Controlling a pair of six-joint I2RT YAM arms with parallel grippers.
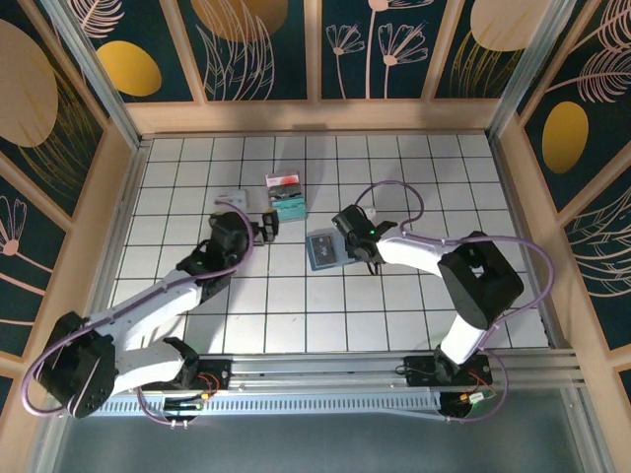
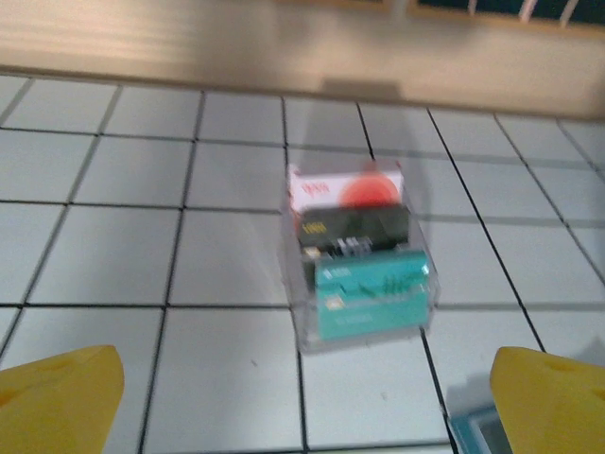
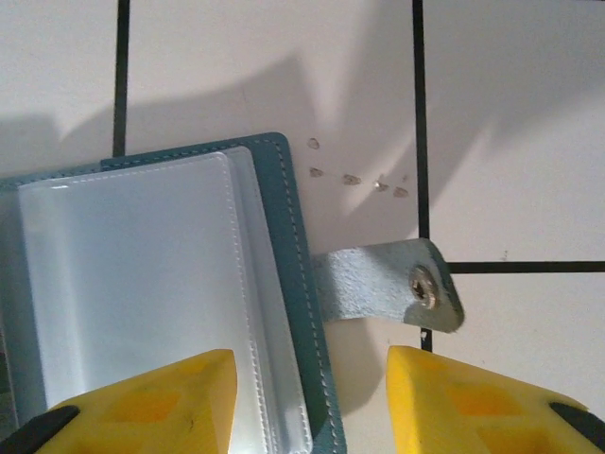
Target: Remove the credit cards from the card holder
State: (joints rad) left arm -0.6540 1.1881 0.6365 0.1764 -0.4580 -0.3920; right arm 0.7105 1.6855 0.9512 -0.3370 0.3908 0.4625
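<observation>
Writing: the white card with the red disc is carrying red lettering, and the black card and the teal card are showing small pale marks (all too blurred to read).

Clear box: it is sitting on the white tiled table just ahead of the left gripper. It is holding those three cards in a row, white at the back, black in the middle, teal at the front.

Card holder: it is lying open and flat on the tiles near the table's middle, near the clear box, to its right and closer to the arms' bases. Its teal stitched edge is framing a clear plastic sleeve that is facing up and looking pale. A dark card is sitting inside.

Strap: it is sticking out from the holder's edge onto a bare tile, with a metal snap at its end.

Left gripper: it is hanging spread wide, grasping nothing.

Right gripper: it is hovering close over the holder with its jaws parted. One yellow fingertip is over the sleeve, the other is over bare tile beside the strap, and the stitched edge is lying in the gap.
</observation>
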